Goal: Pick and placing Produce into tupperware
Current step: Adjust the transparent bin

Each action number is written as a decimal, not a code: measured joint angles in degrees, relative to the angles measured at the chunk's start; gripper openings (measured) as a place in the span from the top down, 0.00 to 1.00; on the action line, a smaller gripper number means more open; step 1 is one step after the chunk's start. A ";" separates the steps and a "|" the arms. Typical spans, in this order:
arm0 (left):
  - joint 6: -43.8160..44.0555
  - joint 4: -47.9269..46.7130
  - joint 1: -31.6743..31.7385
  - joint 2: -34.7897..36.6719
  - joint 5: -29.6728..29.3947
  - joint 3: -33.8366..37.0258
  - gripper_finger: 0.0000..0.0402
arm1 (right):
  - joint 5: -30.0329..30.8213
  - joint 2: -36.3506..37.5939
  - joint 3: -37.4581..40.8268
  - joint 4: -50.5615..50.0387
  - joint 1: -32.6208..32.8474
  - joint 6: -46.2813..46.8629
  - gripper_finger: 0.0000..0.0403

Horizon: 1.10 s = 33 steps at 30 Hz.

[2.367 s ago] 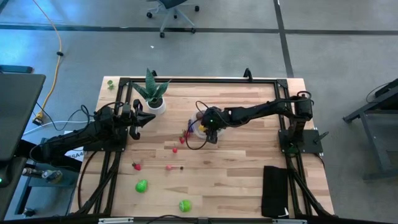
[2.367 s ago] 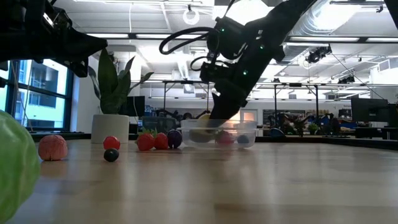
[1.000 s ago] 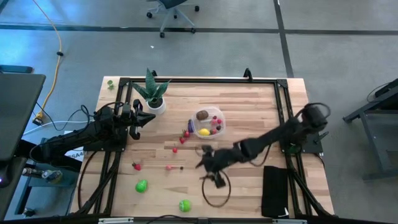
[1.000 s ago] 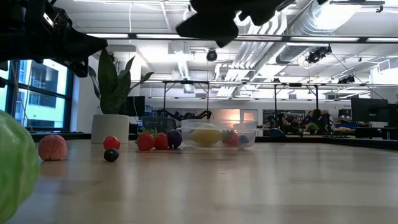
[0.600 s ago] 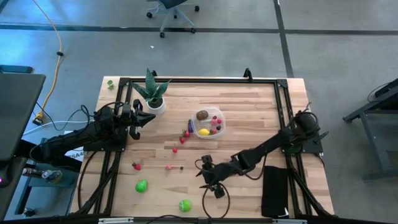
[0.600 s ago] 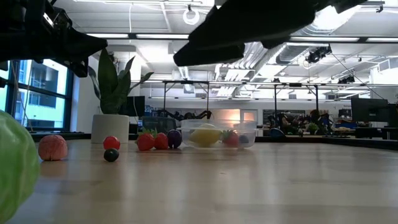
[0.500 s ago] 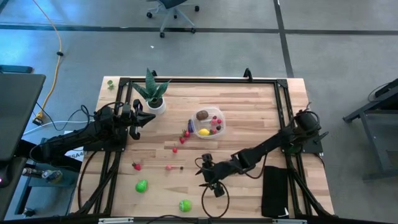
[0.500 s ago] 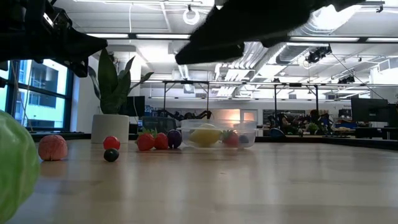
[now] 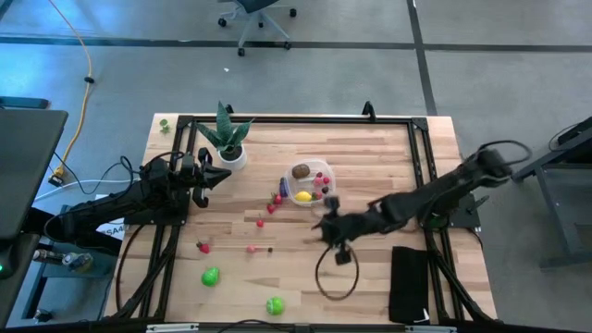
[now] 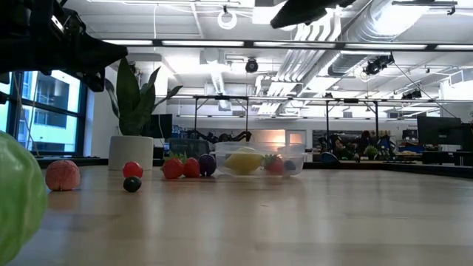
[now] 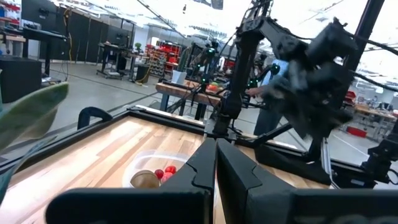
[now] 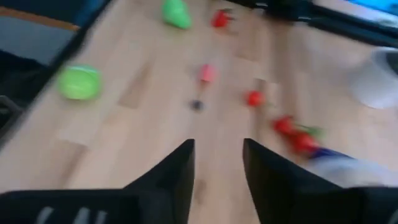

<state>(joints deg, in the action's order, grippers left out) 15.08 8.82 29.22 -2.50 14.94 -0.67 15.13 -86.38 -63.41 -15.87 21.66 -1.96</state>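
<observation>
Here right gripper hangs above bare wood just beside tupperware, fingers apart with nothing between them. Left gripper parked near potted plant, fingers pressed together. Tupperware holds several pieces; loose produce remains: strawberries, green fruit. Step, as judged: between picks. Next: draw back to the right of tupperware, close.

High view looked straight down over the whole table, low view sat level at tabletop height facing the room, 2 wrist views looked past their fingers, all 4 shared the tupperware.
</observation>
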 joint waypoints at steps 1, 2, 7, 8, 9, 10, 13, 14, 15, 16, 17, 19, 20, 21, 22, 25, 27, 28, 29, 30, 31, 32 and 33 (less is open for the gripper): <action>-0.01 0.02 0.02 0.00 0.04 -0.01 0.99 | 0.89 1.91 0.64 -1.03 -0.90 -0.70 0.73; 0.01 0.02 -0.01 0.02 0.02 -0.01 0.99 | 0.97 3.91 1.69 -1.37 -2.16 -1.42 0.75; -0.01 -0.01 0.01 0.00 0.02 -0.01 0.99 | -5.33 14.94 12.81 5.04 -11.12 -1.03 0.81; 0.00 0.02 0.02 0.00 0.02 0.00 0.99 | -6.55 17.03 15.56 6.91 -13.21 -0.90 0.82; -0.01 0.02 0.01 0.01 0.04 -0.01 0.99 | -7.36 19.06 17.97 8.18 -15.23 -0.90 0.82; 0.00 0.02 0.00 0.01 0.02 0.00 0.99 | -7.84 21.09 20.13 9.53 -17.22 -0.92 0.82; -0.01 0.02 0.01 0.00 0.02 -0.01 0.99 | -11.17 26.49 24.83 11.09 -22.35 -0.98 0.82; -0.01 0.02 0.02 0.00 0.04 -0.01 0.99 | -12.85 27.78 26.09 11.07 -23.79 -0.90 0.82; -0.01 0.02 0.00 0.00 0.04 -0.01 0.99 | -14.60 28.98 27.21 10.99 -25.04 -0.54 0.82; 0.00 0.02 0.00 0.01 0.02 0.01 0.99 | -16.12 30.09 28.21 10.95 -26.12 -0.02 0.82; -0.01 0.02 0.02 0.01 0.02 -0.01 0.99 | -17.55 31.00 29.01 11.31 -27.03 0.73 0.82; 0.01 0.02 -0.01 0.00 0.02 0.00 0.99 | -20.03 32.15 30.23 12.05 -28.11 2.02 0.82; -0.01 0.03 0.02 0.00 0.02 0.00 0.99 | -20.67 32.41 30.65 11.95 -28.33 2.15 0.82; -0.01 0.02 0.01 0.00 0.04 -0.01 0.99 | -21.00 32.48 30.99 11.73 -28.40 2.11 0.82; 0.01 0.02 0.02 0.00 0.02 -0.01 0.99 | -21.00 32.48 31.25 11.86 -28.40 2.08 0.82; 0.01 0.02 -0.01 0.00 0.02 0.01 0.99 | -20.94 32.45 31.57 12.67 -28.40 2.13 0.82; -0.01 0.02 0.02 0.00 0.03 -0.01 0.99 | -19.58 32.36 31.57 13.13 -28.39 2.38 0.82; -0.01 0.02 0.01 0.00 0.04 -0.01 0.99 | -18.41 32.35 31.57 13.18 -28.40 3.73 0.82; -0.01 0.02 0.02 0.00 0.02 -0.01 0.99 | -16.91 32.15 31.57 13.46 -28.40 5.32 0.82; -0.01 0.02 0.02 0.00 0.03 -0.01 0.99 | -15.28 31.64 31.57 13.86 -28.48 7.14 0.82; -0.01 0.02 0.02 0.00 0.02 0.00 0.99 | -13.69 31.00 31.57 13.80 -28.82 8.37 0.82; -0.01 0.02 0.02 0.00 0.02 -0.01 0.99 | -12.62 30.00 31.57 13.84 -29.36 9.07 0.82; -0.01 0.02 0.01 0.00 0.02 -0.01 0.99 | -12.25 28.48 31.56 14.46 -30.04 9.27 0.82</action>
<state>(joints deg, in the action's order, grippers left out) 15.07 8.85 29.23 -2.50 14.96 -0.68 2.88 -57.89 -31.85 -1.41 -8.39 7.31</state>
